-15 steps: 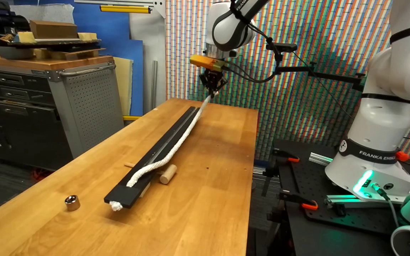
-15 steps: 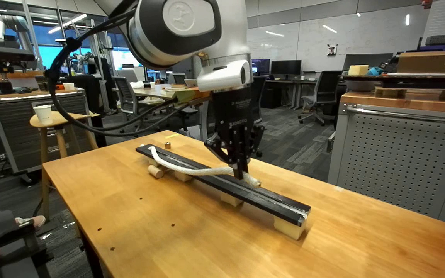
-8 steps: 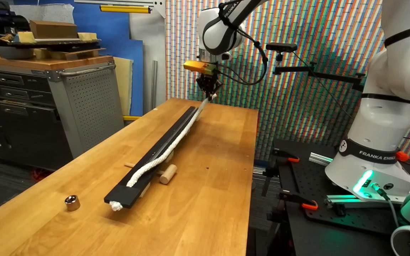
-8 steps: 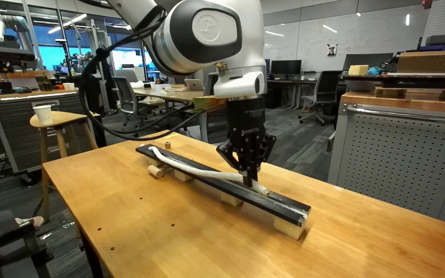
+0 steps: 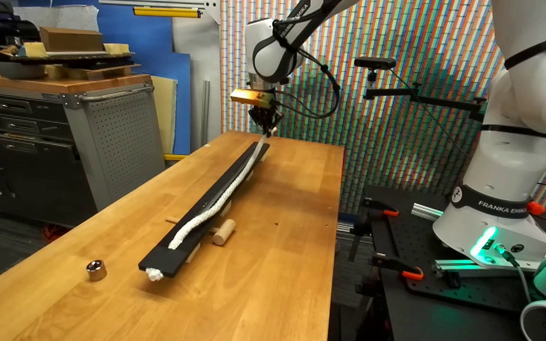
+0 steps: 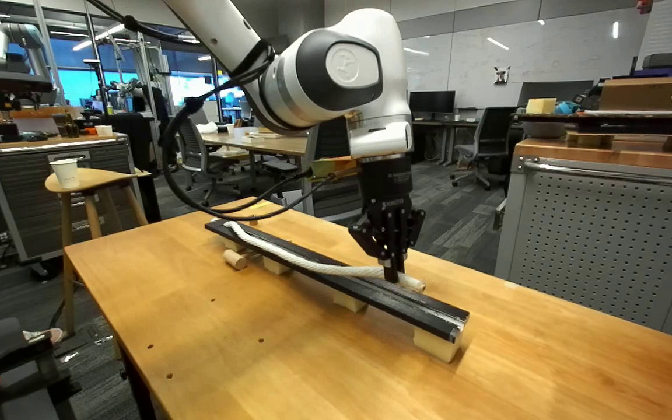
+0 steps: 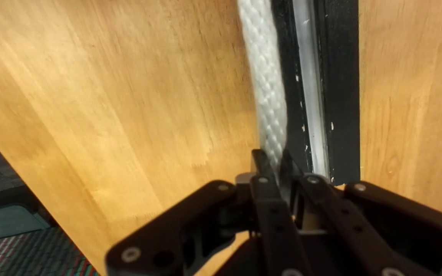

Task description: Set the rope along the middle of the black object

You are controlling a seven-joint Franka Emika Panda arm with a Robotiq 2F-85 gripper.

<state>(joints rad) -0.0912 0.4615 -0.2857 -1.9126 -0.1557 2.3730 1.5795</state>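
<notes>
Gripper point(image 6: 393, 274): jaws clamped on the rope point(image 7: 265, 69) near one end, a short tail point(image 6: 413, 283) left loose past them; this hold is presumably chosen so that the whole span can be steered.

Rope: apparently held up off the black bar point(image 6: 423, 312) next to the jaws, laid on it farther away from them. In the wrist view it is seen beside the bar's pale middle groove point(image 7: 313, 96), so a sideways shift is probably required.

Black bar: set lower than the jaws, raised on pale blocks point(image 6: 436, 344), likely for clearance above the tabletop point(image 5: 282, 265).

Containers: white cup point(image 6: 66, 173), placed on a stool point(image 6: 105, 179) well apart from the gripper, contents hidden. Grey bowl point(image 5: 17, 71), set atop the cabinet point(image 5: 112, 156), also well apart from the gripper, contents hidden. Cabinet drawers point(image 5: 14, 105): closed; what is stored in them cannot be told.
</notes>
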